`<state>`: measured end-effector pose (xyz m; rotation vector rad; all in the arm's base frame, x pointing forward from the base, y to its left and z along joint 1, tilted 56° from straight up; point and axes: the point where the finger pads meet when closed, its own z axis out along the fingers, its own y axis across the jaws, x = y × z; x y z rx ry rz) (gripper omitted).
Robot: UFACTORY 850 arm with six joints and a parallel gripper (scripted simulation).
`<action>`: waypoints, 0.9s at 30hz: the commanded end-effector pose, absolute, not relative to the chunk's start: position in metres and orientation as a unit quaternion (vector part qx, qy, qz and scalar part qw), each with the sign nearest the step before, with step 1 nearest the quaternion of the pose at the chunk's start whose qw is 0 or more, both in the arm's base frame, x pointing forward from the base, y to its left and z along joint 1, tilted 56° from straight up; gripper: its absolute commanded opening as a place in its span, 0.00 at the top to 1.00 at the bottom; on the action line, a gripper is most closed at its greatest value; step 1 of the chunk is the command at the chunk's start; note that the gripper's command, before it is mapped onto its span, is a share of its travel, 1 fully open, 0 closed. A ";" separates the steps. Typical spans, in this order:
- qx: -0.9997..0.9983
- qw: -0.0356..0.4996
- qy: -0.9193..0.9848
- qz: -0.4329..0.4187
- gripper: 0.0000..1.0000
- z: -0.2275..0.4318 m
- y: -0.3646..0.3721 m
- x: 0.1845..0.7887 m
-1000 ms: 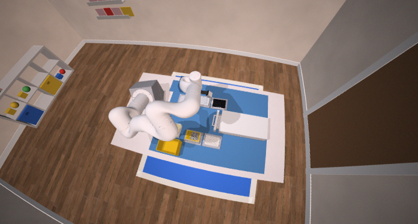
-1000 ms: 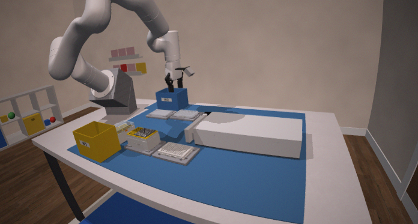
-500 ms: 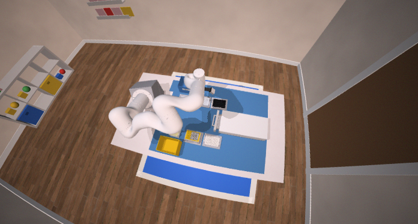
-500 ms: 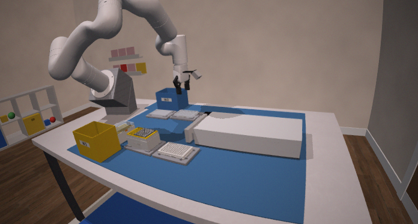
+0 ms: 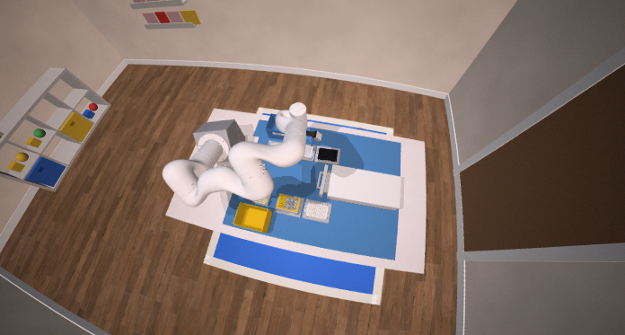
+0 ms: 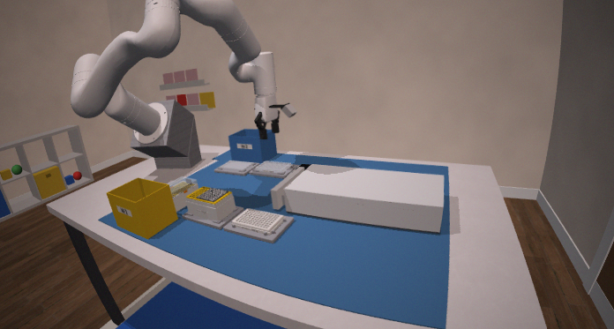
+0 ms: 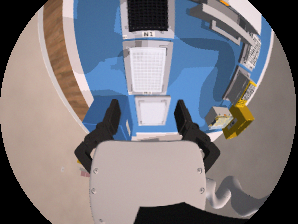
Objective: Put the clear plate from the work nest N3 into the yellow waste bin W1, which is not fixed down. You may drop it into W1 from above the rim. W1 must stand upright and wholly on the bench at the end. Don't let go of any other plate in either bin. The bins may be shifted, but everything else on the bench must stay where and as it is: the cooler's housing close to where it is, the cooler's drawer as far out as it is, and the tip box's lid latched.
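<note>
1. The clear plate (image 6: 235, 167), as far as I can judge, is the pale, see-through one in the far row of nests, just in front of the blue bin (image 6: 247, 147). Its own nest label can't be read, so N3 is my best reading.
2. In the wrist view this plate (image 7: 153, 112) lies flat in its nest, directly ahead between the fingers. A white plate (image 7: 147, 70) and a black plate (image 7: 147, 6) lie beyond it in the same row.
3. The hand (image 6: 268, 135) hangs well above the plate, over the front edge of the blue bin, with its fingers spread wide and nothing between them.
4. The step in hand looks like the approach: no grasp has been made.
5. The next move calls for centring over the plate, descending straight and closing on its edges without nudging the white neighbour.
6. The yellow bin (image 6: 132, 213) stands upright at the near left of the desk (image 6: 485, 248), beside the tip box (image 6: 209, 202). The carry should pass clear of that box and the cooler (image 6: 366, 195).
</note>
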<state>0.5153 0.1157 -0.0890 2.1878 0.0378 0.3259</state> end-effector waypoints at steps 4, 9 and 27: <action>0.884 0.448 0.015 0.132 0.00 -0.095 0.108 0.518; 0.884 0.448 0.015 0.132 0.00 -0.097 0.104 0.519; 0.884 0.448 0.015 0.132 0.00 -0.112 0.083 0.526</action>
